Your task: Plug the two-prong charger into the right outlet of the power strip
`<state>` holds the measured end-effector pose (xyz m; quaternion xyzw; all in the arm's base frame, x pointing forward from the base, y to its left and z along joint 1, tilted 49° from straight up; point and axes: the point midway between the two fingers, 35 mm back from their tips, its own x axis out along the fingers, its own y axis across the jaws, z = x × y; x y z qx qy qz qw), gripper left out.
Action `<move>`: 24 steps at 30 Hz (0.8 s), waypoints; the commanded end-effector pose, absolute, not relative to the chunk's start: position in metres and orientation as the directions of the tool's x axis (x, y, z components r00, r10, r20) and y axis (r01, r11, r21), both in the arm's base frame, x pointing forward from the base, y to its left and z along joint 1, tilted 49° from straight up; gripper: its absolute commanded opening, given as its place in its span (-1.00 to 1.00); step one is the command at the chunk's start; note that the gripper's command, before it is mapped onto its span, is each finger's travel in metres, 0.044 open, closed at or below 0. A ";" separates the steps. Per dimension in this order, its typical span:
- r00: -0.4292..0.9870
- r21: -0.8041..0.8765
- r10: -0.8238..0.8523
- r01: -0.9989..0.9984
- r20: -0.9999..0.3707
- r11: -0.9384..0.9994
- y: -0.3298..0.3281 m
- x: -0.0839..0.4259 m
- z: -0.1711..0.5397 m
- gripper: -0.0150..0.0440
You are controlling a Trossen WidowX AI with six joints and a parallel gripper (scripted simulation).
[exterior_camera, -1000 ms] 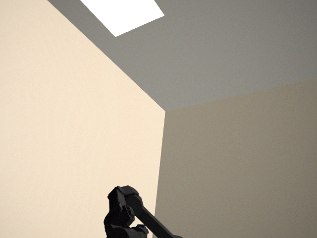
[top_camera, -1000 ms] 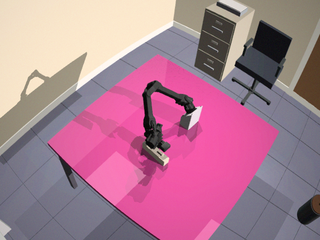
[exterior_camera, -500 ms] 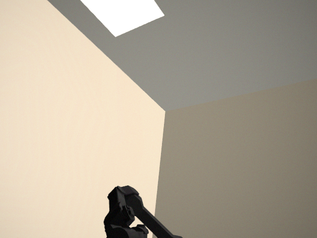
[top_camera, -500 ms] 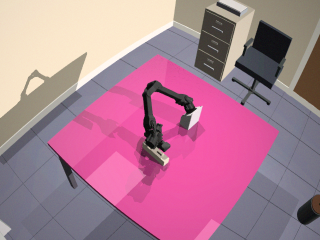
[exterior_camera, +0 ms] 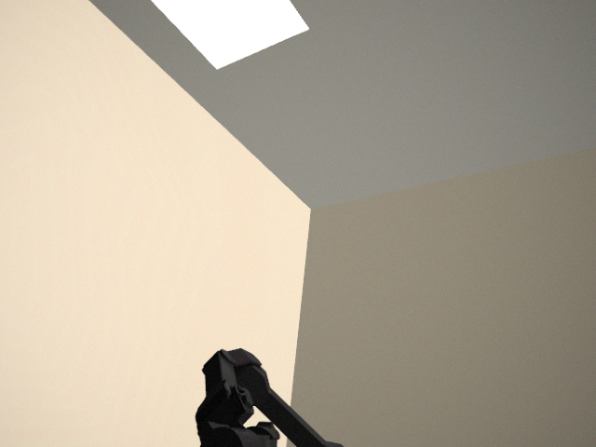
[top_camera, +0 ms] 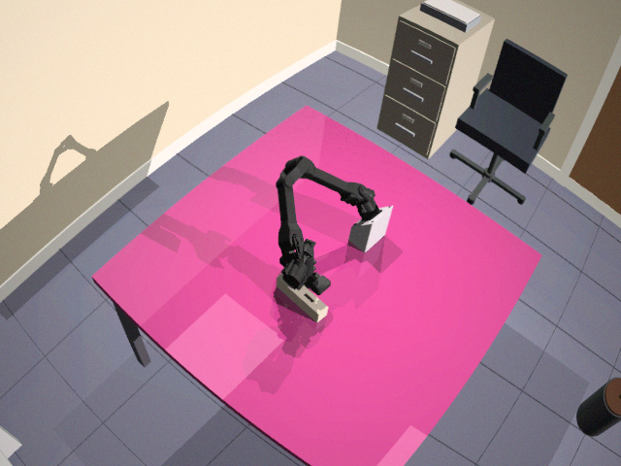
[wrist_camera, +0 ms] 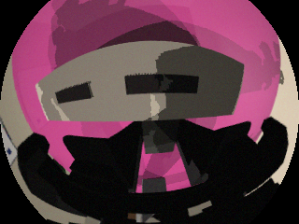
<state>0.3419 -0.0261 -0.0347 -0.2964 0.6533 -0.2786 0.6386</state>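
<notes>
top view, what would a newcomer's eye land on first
Probably the bright pink table, filling the middle of the picture. Next, the black arm arching over it, its gripper down at a beige power strip. Behind the table's far edge stand a filing cabinet and a dark office chair.
</notes>
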 end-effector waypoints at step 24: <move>0.011 -0.742 -0.742 -0.009 -0.670 0.670 -0.026 0.346 -0.033 -0.49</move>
